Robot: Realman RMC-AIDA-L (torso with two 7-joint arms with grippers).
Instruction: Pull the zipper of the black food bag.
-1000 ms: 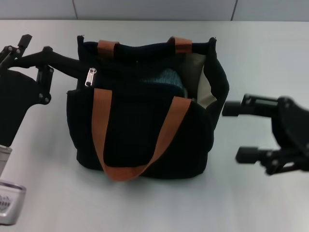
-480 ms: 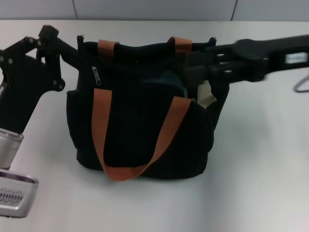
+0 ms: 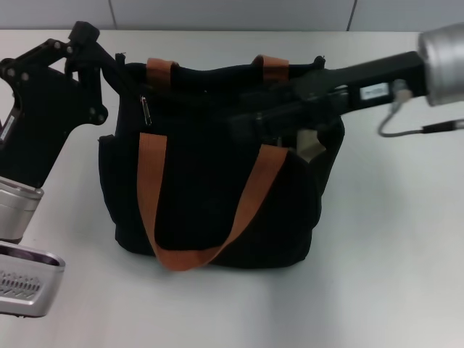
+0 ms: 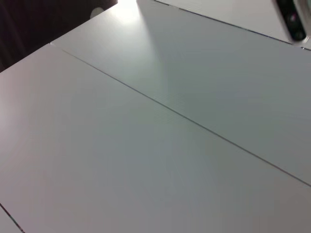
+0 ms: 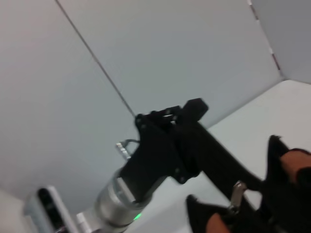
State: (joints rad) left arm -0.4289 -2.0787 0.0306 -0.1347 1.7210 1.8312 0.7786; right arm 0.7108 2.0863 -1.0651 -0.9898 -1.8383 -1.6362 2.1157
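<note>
The black food bag (image 3: 210, 203) stands upright mid-table, its top open and its pale cream lining (image 3: 310, 145) showing at the right end. The silver zipper pull (image 3: 146, 110) hangs edge-on at the rim's left end, above an orange strap (image 3: 148, 188). My left gripper (image 3: 109, 72) is against the bag's top left corner, just left of the pull. The right wrist view shows the pull (image 5: 236, 191) beside that gripper (image 5: 228, 177). My right gripper (image 3: 264, 109) reaches in from the right over the bag's open top and looks open and empty.
The bag sits on a plain white table (image 3: 391, 254), with free room in front and to the right. A grey cable (image 3: 406, 130) hangs from my right arm. The left wrist view shows mostly grey wall panels (image 4: 155, 145).
My right arm swung from the bag's right leftward across the bag's open top. My left gripper rose and turned at the bag's left corner; the zipper pull turned edge-on.
</note>
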